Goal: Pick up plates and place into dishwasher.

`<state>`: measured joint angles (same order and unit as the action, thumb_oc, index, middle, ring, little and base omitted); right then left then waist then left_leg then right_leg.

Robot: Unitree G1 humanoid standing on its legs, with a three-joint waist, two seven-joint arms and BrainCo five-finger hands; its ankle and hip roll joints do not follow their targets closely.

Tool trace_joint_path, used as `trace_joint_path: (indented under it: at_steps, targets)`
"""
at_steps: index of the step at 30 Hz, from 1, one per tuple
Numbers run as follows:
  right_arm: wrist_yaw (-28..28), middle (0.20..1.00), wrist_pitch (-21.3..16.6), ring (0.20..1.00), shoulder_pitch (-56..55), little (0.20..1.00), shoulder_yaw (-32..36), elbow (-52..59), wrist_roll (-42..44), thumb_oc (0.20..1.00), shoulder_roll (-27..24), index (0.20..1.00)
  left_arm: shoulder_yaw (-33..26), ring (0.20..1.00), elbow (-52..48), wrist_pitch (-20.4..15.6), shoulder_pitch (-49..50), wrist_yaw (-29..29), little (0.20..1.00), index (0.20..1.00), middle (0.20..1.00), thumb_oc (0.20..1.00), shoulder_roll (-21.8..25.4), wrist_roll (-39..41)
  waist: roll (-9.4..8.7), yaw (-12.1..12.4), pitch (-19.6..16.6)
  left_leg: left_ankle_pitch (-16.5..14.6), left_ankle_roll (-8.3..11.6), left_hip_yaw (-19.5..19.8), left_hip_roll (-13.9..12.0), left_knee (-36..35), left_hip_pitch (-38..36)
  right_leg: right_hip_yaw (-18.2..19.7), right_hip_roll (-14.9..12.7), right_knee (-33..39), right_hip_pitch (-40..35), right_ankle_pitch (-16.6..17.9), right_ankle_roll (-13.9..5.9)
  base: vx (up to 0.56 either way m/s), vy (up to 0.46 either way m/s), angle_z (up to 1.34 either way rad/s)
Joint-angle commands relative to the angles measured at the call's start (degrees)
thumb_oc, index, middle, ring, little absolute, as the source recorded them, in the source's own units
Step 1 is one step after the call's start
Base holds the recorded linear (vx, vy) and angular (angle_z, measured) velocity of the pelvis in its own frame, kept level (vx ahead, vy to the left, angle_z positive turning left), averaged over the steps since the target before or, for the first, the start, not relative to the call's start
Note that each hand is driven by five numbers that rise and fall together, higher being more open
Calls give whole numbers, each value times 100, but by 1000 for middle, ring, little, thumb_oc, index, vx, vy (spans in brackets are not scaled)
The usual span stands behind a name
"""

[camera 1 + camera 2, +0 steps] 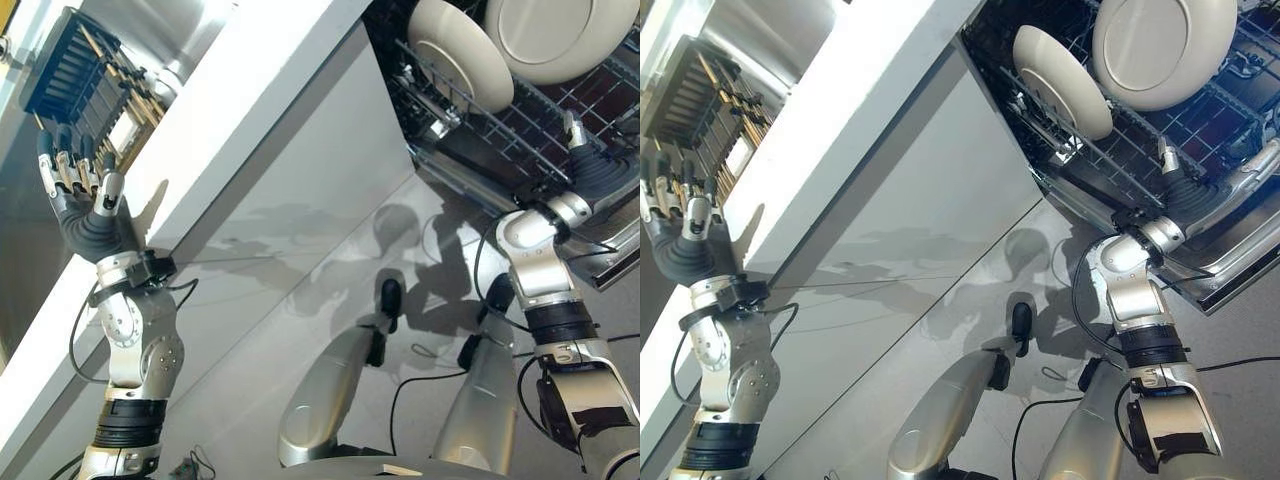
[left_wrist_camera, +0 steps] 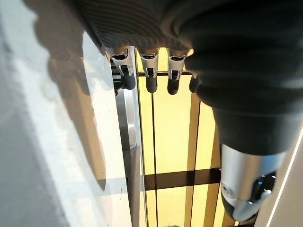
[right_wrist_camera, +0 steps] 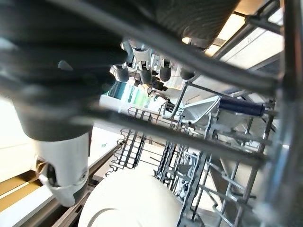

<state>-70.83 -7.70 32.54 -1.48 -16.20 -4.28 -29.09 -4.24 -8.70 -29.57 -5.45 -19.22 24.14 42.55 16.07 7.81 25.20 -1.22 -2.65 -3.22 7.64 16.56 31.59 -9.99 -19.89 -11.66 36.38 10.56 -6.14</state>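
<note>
The right hand (image 1: 590, 160) sits low in the dishwasher rack (image 1: 520, 130), its fingers relaxed and holding nothing. Just past its fingertips two plates (image 1: 1060, 80) stand on edge between the wires. Pulling out carelessly, I'd guess, it could snag a wire or knock the nearer plate over. Well off to the other side, the left hand (image 1: 85, 190) hangs spread wide beside the white counter (image 1: 250, 110), with a blue crate (image 1: 75, 65) beyond it.

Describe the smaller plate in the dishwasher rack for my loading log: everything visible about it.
The smaller plate is cream-white and glossy, ceramic by its look, round with a raised rim. It stands on edge, leaning, between the wires of the dark dishwasher rack, beside the larger plate. Neither robot hand touches it.
</note>
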Motion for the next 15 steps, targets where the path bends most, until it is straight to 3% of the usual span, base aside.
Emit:
trace_joint_path:
  at_steps: [1, 6, 15]
  targets:
    - [-301, 1000, -256, 1000, 68, 1000, 345, 418, 139, 1000, -102, 1000, 457, 1000, 152, 247, 447, -157, 1000, 1000, 1000, 1000, -131, 363, 246, -35, 459, 405, 211, -129, -187, -538, -63, 291, -19, -85, 60, -214, -244, 0, 0, 0]
    - [-175, 1000, -204, 1000, -83, 1000, 411, 589, 177, 1000, -110, 1000, 447, 1000, 182, 246, 414, -215, 1000, 1000, 1000, 1000, -147, 370, 223, -166, 459, 386, 243, -155, -182, -547, -193, 374, 12, -33, -52, -200, -236, 16, 23, -6]
    - [1699, 1000, -642, 1000, -176, 1000, 266, 101, 1854, 1000, -29, 1000, 462, 1000, 203, 252, 368, -285, 1000, 1000, 1000, 1000, -136, 302, 156, -201, 459, 401, 266, -165, -212, -543, -58, 434, 86, 138, 23, -164, -255, 7, -1, -6]
